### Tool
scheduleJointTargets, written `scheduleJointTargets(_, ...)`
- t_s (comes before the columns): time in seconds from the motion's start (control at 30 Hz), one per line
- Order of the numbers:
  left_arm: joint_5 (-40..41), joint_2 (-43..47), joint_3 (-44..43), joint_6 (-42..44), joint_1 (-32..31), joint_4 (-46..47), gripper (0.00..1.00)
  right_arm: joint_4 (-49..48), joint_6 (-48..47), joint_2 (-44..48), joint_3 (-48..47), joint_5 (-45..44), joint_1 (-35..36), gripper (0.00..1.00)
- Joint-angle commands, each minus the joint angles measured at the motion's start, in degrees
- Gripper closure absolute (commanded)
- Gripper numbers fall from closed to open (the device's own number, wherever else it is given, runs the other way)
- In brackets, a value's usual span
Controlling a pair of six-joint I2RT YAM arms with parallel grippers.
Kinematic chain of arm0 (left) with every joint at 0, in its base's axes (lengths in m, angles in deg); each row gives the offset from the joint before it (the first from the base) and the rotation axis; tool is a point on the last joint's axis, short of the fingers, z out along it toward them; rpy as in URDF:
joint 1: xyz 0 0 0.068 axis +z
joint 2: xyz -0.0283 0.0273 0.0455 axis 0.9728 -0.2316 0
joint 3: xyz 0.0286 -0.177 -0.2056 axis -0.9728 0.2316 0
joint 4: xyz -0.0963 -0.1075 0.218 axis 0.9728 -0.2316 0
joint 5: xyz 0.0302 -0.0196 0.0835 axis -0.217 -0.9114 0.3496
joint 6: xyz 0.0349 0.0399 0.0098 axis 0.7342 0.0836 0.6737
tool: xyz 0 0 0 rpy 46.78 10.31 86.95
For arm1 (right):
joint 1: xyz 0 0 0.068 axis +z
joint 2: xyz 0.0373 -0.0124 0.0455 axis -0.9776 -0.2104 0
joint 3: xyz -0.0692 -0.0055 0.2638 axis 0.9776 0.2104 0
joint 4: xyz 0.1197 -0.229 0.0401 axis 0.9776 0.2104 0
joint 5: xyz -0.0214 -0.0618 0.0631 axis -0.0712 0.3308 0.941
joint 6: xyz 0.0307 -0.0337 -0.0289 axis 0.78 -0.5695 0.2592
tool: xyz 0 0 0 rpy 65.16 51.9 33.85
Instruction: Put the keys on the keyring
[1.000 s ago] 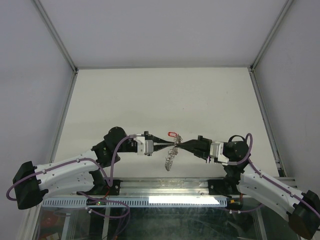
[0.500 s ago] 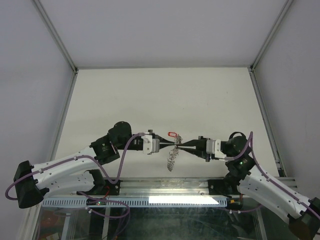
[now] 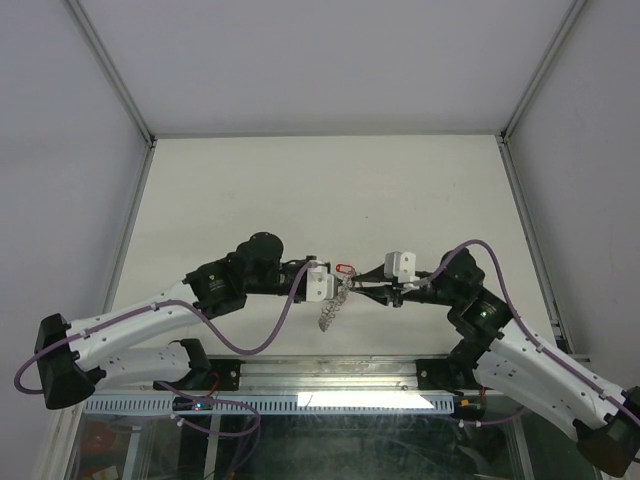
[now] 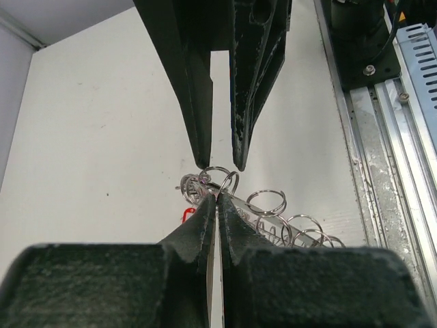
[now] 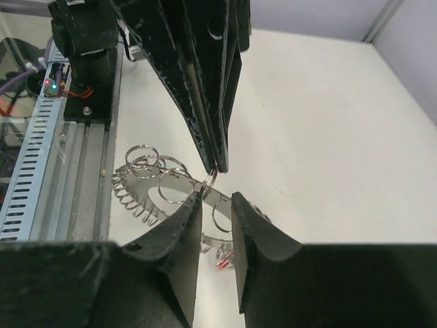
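Note:
The keyring [image 3: 328,312], a silver band strung with several wire loops, hangs between my two grippers above the table. My left gripper [image 3: 339,285] is shut on one small loop at its top, seen up close in the left wrist view [image 4: 217,196]. My right gripper [image 3: 358,288] faces it from the right, fingers parted a little [image 5: 216,199], with nothing clamped between them. The keys show as a small red tag [image 3: 345,268] just beyond the fingertips. In the right wrist view the red tag [image 5: 224,260] is a blur under the keyring [image 5: 133,174].
White table [image 3: 320,190] walled on three sides. An aluminium rail [image 3: 330,375] with both arm bases runs along the near edge, close under the hanging keyring. A cable tray [image 5: 31,171] lies beside it.
My right gripper has opened and let go of the keyring. Both arms have turned and moved slightly lower; the keyring now hangs from the left gripper alone.

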Motion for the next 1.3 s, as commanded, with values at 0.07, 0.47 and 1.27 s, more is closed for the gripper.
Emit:
scheduleJointTargets(0.07,2.66,-1.31,-3.88,2.5,-0.35,-2.18,1.0,0.72,5.09,-3.46,-3.16,0.7,0.31,0.74)
scheduleJointTargets(0.47,3.19,-3.16,-3.97,1.82,-0.41,-2.36,1.0,-6.7,12.05,-8.05,-0.96,2.36,0.56,0.74)
scheduleJointTargets(1.27,3.32,-2.65,-3.72,1.3,-0.4,-2.36,1.0,-1.84,8.85,-9.7,-0.57,-1.0,1.41,0.87)
